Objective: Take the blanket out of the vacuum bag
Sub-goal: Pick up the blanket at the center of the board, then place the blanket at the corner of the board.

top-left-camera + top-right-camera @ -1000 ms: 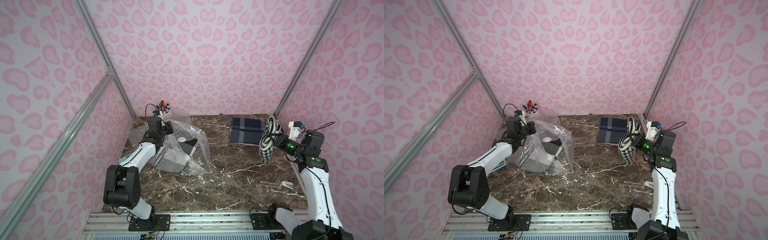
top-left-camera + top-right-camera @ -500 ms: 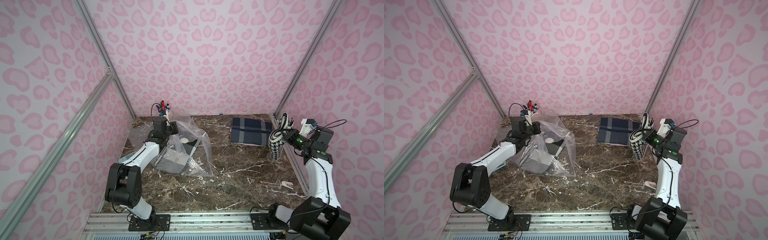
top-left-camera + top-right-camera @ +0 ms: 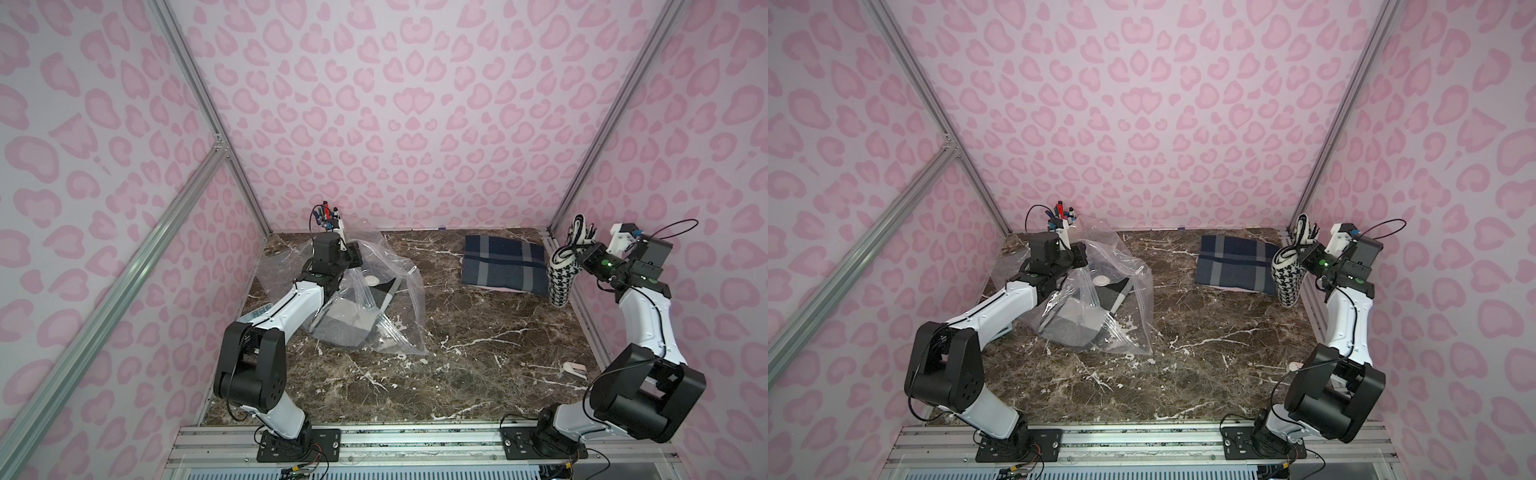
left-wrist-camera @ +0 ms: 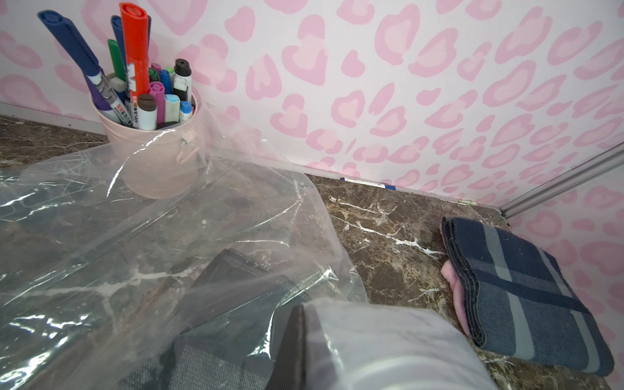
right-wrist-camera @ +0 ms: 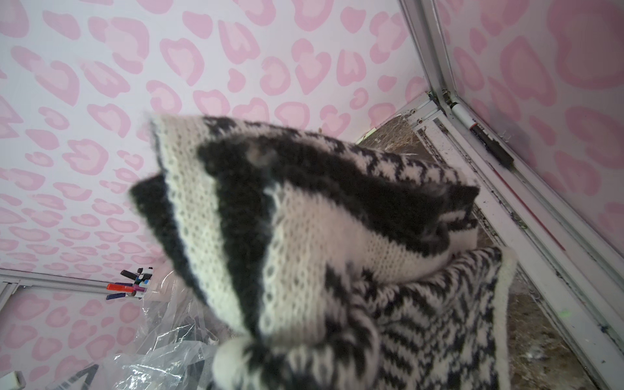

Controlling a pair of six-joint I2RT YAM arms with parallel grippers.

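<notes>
Two blankets were noted outside vacuum bag (image 3: pixel 399 291); one grey folded blanket (image 3: pixel 345 328) was seen inside it, beneath white valve disc (image 3: pixel 371 281). L gripper (image 3: pixel 352 261) was clamped shut on bag's plastic at its far edge, beside pen cup (image 4: pixel 158 152). Well to bag's right, R gripper (image 3: pixel 581 254) was closed on b/w knit blanket (image 3: pixel 561 282), held up w/ lower end hanging; navy plaid blanket (image 3: pixel 503 266) was laid flat between bag and knit one.

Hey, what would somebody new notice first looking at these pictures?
The black-and-white knitted blanket dangling from the right gripper by the back right corner stands out first. Opposite, the left gripper pinches a crinkly clear vacuum bag with grey cloth inside, and a folded blue plaid blanket lies at the back.
</notes>
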